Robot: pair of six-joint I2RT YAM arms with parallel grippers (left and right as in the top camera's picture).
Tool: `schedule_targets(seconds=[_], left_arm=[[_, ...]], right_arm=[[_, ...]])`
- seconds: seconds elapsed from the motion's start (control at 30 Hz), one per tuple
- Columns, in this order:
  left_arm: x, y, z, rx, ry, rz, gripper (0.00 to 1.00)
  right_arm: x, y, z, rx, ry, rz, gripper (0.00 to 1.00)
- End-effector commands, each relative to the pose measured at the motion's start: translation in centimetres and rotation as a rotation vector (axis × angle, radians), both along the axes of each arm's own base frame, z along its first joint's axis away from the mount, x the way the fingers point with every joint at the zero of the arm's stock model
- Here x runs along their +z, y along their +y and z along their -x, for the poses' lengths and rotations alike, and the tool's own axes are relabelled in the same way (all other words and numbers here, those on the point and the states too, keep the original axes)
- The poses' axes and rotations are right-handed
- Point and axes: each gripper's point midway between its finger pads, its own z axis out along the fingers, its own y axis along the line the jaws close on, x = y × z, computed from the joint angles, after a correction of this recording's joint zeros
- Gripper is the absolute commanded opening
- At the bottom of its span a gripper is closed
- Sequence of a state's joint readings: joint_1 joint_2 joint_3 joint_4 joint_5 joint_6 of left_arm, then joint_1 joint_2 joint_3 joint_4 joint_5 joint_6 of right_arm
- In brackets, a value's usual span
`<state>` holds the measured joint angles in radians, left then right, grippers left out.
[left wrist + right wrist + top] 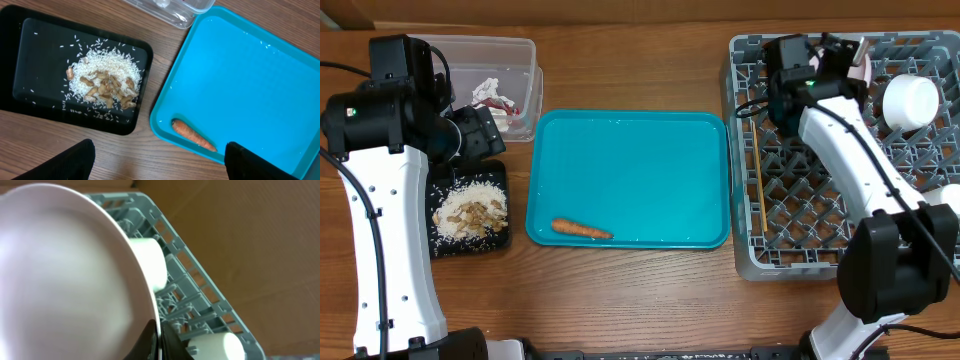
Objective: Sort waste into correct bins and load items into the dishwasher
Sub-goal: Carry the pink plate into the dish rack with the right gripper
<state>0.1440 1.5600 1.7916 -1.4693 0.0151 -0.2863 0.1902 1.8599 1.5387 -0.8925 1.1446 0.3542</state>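
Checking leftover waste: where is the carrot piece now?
Overhead, the carrot lies inside the teal tray at its lower-left corner, just right of the black tray.

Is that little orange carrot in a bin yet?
Out: the small orange carrot piece lies in the flat teal plastic tray, apart from the black rectangular tray of rice.

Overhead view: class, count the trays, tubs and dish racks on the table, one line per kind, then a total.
Trays: 2, the black tray and the teal tray
Tubs: 1, the clear tub
Dish racks: 1, the grey dish rack
Total: 4
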Motion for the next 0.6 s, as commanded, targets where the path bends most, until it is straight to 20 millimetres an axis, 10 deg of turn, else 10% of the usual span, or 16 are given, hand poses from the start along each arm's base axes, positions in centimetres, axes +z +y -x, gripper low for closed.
schedule_targets(seconds=[0.0, 0.2, 0.33, 0.57], left_arm=[[0.3, -0.1, 0.1, 0.012, -0.014, 0.013, 0.85], [0.3, -0.1, 0.1, 0.012, -0.014, 0.013, 0.86], [0.3, -0.1, 0.1, 0.012, -0.014, 0.013, 0.86], [0.3, -0.1, 0.1, 0.012, -0.014, 0.013, 0.88]], right_arm=[[-0.7, 2.1, -0.3, 0.045, -0.01, -0.022, 0.04], [-0.6, 6.3, -0.9, 0.142, -0.027, -0.035, 0.05], [-0.9, 8.6, -0.5, 0.197, 0.004, -0.031, 0.58], [-2.4, 10.5, 0.6, 0.263, 0.106, -0.091, 0.66]])
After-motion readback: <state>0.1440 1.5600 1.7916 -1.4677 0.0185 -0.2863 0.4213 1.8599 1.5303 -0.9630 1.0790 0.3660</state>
